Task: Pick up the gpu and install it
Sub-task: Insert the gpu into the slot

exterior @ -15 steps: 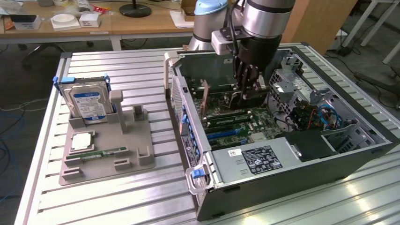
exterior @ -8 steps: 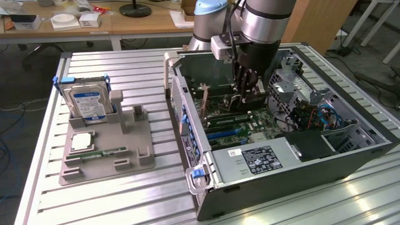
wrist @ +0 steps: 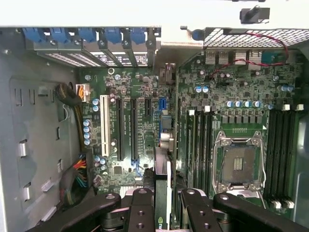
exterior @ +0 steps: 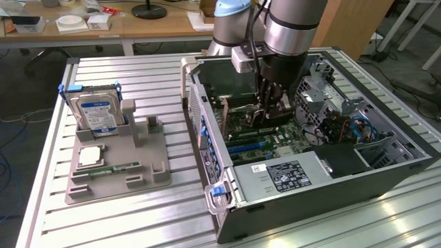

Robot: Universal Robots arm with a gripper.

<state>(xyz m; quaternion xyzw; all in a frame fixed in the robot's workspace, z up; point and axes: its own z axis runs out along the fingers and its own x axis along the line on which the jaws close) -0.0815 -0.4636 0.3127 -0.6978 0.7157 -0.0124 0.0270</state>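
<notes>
Pincer (exterior: 270,109) sits low inside the open case (exterior: 386,160), near the middle of the exterior frame, and we see it partly closed on the top edge of the gpu (wrist: 161,193), which stands on edge between the two fingers (wrist: 141,212). In the wrist view the card shows as a thin dark strip running up from the bottom centre, hanging over the motherboard (wrist: 231,96) close to the long black slots (wrist: 133,128), just beside the blue one. We cannot tell whether its lower edge has touched any slot.

We judge the card light and stiff, a flat board that will not sag, but fragile: the edge contacts and small parts on its faces would suffer from twisting or a skewed push. Its faces are smooth, so a narrow pinch could slip or let it swing. We think the best hold is the one seen here, on the upper edge near mid-length, clear of the contacts and bracket.
</notes>
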